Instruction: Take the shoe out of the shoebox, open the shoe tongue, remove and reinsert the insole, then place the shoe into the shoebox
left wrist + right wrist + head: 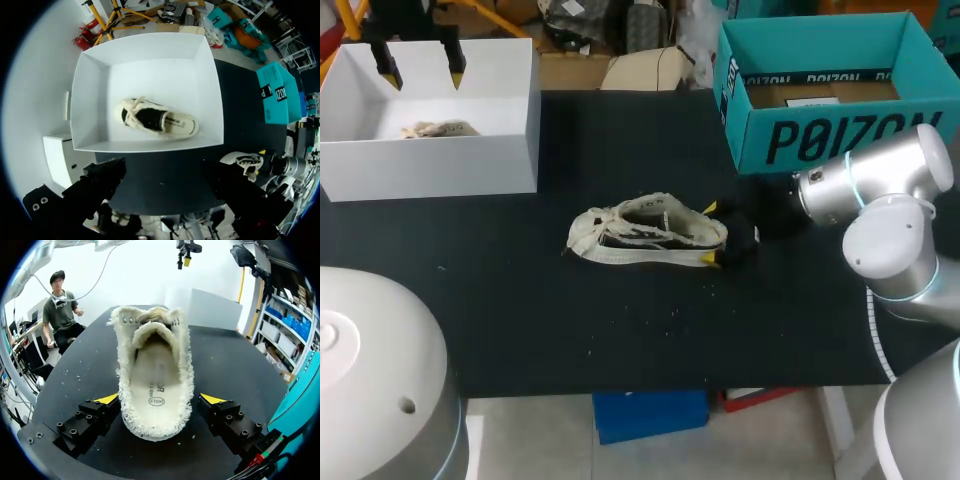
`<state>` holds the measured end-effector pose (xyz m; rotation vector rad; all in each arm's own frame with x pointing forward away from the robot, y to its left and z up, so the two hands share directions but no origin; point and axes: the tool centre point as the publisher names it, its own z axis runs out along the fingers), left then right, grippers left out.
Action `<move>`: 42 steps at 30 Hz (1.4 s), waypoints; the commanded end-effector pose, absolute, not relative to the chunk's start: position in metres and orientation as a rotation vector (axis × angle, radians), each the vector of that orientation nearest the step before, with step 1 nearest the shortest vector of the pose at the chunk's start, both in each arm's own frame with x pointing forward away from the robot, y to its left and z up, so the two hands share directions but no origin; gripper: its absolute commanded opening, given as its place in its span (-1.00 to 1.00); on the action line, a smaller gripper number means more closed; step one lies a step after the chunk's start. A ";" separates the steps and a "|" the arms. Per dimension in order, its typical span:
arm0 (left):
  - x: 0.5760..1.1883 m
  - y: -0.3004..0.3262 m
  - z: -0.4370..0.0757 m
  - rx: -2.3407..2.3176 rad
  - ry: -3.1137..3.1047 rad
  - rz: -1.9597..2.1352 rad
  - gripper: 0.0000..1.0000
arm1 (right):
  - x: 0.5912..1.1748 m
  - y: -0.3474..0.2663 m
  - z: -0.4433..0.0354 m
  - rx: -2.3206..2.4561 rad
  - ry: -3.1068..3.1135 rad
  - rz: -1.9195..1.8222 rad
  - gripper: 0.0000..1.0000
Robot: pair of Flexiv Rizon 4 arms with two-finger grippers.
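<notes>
Left wrist view: shoebox (pixel 90 100) holds shoe (pixel 157 120); left hand (pixel 420 62) open, right hand (pixel 160 399) open astride 2nd shoe (pixel 155 365).

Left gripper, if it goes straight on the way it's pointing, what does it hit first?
Most likely the shoe in the white box: the left gripper hangs over it pointing down. It might land on the box floor beside it; depth is unclear.

cream shoe (pixel 648 235), white shoebox (pixel 430 165), black table (pixel 520 300), teal box (pixel 820 30)

Right arm (pixel 885 210): silver-white rounded joints, pale blue rings; right gripper (pixel 160 400): black blocks, hex screws, 2 yellow tips.
</notes>
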<state>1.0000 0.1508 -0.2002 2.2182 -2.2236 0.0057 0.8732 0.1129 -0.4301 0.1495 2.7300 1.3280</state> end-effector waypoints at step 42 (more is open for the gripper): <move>0.917 -0.045 -0.222 1.889 -2.556 -0.068 1.00 | 0.873 0.114 -0.441 0.169 2.749 1.351 -1.00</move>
